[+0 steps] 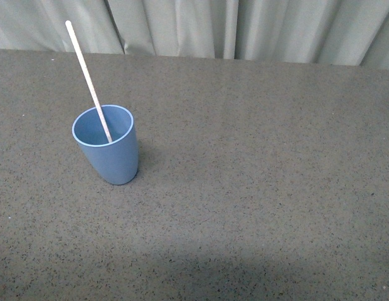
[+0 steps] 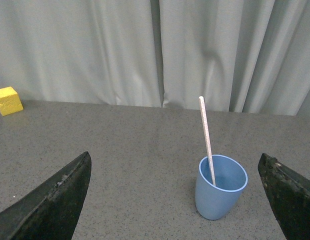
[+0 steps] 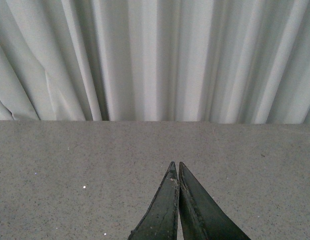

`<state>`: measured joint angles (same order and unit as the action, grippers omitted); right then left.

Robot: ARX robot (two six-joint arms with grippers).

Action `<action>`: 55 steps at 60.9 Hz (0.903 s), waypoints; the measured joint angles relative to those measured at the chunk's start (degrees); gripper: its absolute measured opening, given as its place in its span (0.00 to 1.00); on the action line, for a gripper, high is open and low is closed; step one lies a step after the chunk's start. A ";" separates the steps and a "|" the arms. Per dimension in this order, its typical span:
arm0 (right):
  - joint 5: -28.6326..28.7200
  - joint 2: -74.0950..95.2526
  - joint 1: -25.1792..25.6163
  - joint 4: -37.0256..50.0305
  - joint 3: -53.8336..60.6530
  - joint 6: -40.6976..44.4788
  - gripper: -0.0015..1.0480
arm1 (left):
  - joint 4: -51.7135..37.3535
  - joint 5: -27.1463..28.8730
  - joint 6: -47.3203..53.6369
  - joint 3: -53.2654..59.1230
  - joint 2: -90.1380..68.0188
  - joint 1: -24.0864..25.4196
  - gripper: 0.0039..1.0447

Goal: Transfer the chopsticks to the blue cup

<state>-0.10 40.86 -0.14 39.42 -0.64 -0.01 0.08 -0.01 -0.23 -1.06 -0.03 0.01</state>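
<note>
The blue cup [image 1: 107, 150] stands upright on the grey table at the left of the front view. The pale chopstick [image 1: 86, 75] stands inside it, leaning to the far left, its top well above the rim. Neither gripper shows in the front view. In the left wrist view the cup [image 2: 219, 189] with the chopstick [image 2: 205, 131] in it stands ahead of my left gripper [image 2: 175, 162], which is wide open and empty, apart from the cup. My right gripper [image 3: 175, 163] is shut on nothing, over bare table.
A grey speckled table [image 1: 257, 175] runs back to a pale curtain [image 1: 245, 28]. A yellow block [image 2: 8, 100] sits at the table's far edge in the left wrist view.
</note>
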 joint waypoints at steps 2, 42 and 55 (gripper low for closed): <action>0.00 -2.10 0.00 -1.88 0.13 0.00 0.01 | 0.00 0.00 0.00 0.00 0.00 0.00 0.94; 0.02 -24.63 0.02 -22.99 0.39 0.02 0.01 | 0.00 0.00 0.00 0.00 0.00 0.00 0.94; 0.02 -28.48 0.00 -26.84 0.39 0.00 0.01 | 0.00 0.00 0.00 0.00 0.00 0.00 0.94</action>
<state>-0.08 12.38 -0.14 12.58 -0.25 -0.01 0.08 -0.01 -0.23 -1.06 -0.03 0.01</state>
